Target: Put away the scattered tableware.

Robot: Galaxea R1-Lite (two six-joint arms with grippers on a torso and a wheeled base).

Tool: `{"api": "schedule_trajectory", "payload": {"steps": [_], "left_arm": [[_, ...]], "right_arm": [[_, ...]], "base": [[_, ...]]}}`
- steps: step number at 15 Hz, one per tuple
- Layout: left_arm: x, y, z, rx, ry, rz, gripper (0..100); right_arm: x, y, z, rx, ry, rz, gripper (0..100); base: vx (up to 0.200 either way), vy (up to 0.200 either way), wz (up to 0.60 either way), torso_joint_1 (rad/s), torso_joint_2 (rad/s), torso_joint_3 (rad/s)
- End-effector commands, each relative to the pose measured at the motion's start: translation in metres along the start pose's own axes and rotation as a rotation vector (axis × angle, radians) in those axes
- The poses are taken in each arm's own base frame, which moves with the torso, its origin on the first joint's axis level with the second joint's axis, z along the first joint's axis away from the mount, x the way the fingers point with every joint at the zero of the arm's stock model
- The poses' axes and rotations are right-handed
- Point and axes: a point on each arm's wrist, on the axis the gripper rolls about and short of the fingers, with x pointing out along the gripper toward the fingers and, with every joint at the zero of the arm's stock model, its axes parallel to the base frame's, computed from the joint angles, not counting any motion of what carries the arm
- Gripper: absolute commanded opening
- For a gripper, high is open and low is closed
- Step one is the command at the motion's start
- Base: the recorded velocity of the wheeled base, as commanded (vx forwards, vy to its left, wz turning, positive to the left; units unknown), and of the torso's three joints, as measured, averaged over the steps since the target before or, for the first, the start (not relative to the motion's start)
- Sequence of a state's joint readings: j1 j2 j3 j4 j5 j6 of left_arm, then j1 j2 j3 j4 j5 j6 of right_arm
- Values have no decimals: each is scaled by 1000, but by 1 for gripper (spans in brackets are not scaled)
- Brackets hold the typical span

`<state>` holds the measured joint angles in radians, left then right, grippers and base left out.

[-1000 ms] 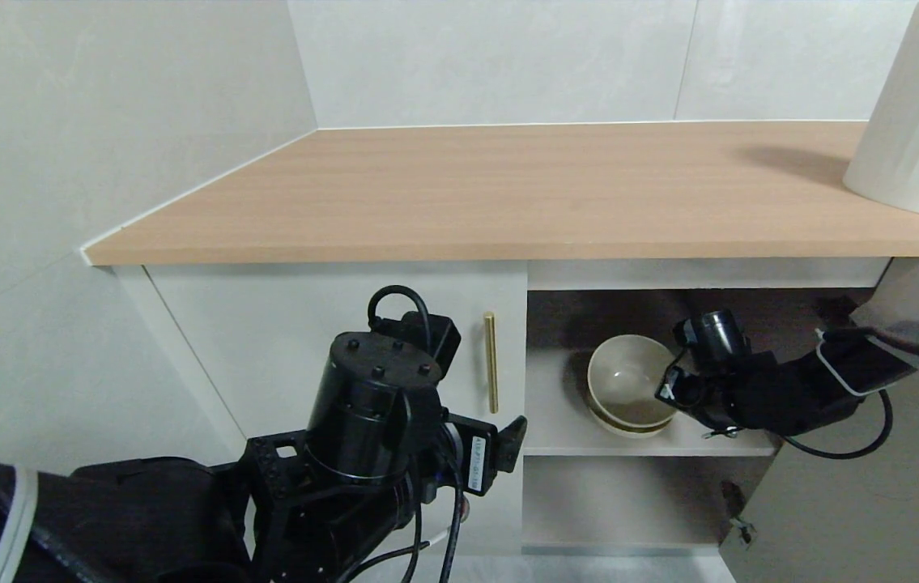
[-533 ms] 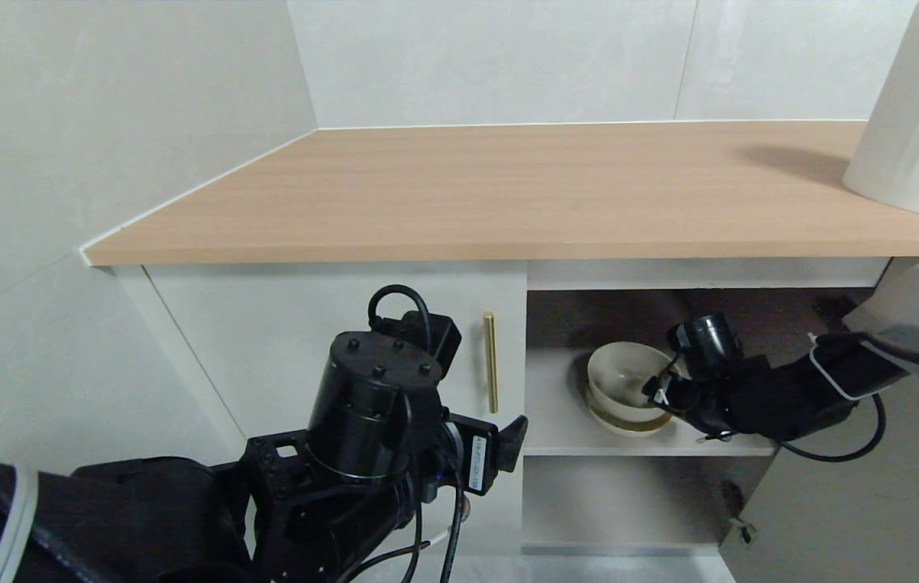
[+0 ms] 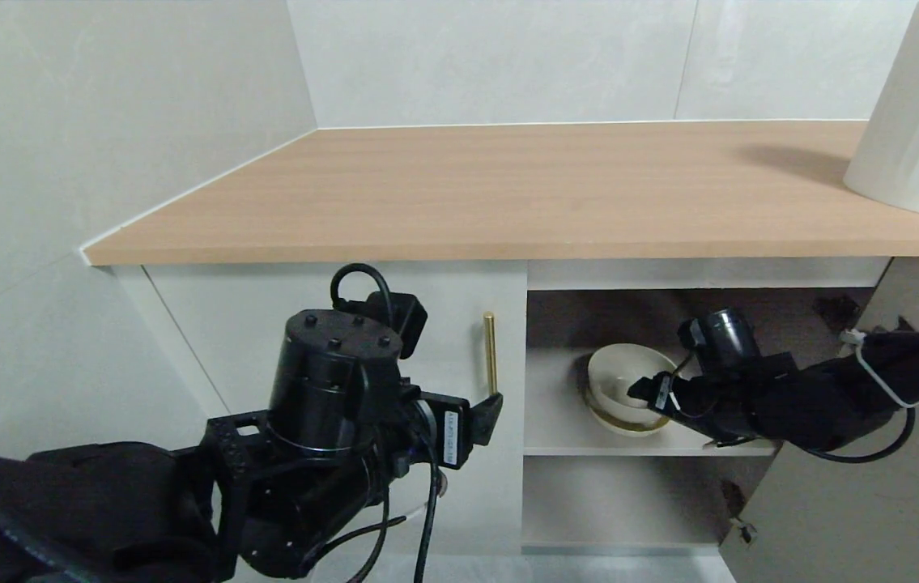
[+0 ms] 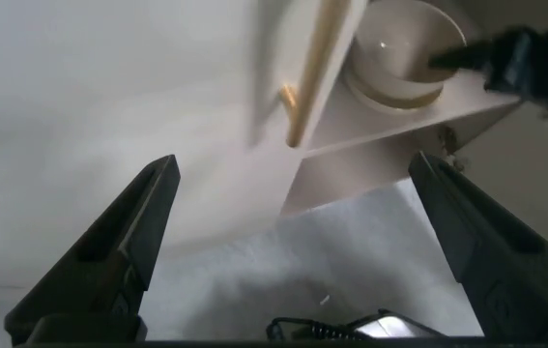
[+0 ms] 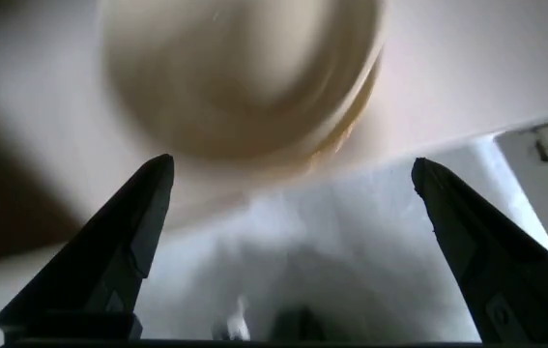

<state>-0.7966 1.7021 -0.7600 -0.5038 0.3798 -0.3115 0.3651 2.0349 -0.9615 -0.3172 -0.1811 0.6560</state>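
The stacked bowls [image 3: 623,387] sit nested and upright on the shelf [image 3: 560,425] of the open cabinet compartment. The right gripper [image 3: 639,393] is close at their rim, fingers spread wide with nothing between them. The left gripper [image 4: 295,169], likewise spread and empty, hangs before the closed door with the brass handle [image 3: 491,356]. The placement looks done: draw the right arm straight back and level, fingers apart so neither catches the rim, minding the open door [image 3: 848,502]
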Motion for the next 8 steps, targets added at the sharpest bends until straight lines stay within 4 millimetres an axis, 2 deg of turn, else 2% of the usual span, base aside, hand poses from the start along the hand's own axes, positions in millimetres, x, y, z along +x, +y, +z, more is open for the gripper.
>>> {"api": "schedule_trajectory", "payload": {"steps": [1,4,6,8], "left_arm": [[-14,31,4,-42,-18,66,100],[-34,62,1,-80,-13,76,100],[-51,72,-7,-80,-12,80,100],[-65,78,-13,-81,-14,91,100]], "right_arm": [[-83,6,-3,-146,19,143,100],[-144,8,-12,-256,65,182,100],[-186,3,-18,-293,78,225,100],[-206,-5,-26,-311,103,240,100]], "base": [[0,0,0,0,0,0],[0,0,0,0,0,0],[0,0,0,0,0,0],[0,0,0,0,0,0]]}}
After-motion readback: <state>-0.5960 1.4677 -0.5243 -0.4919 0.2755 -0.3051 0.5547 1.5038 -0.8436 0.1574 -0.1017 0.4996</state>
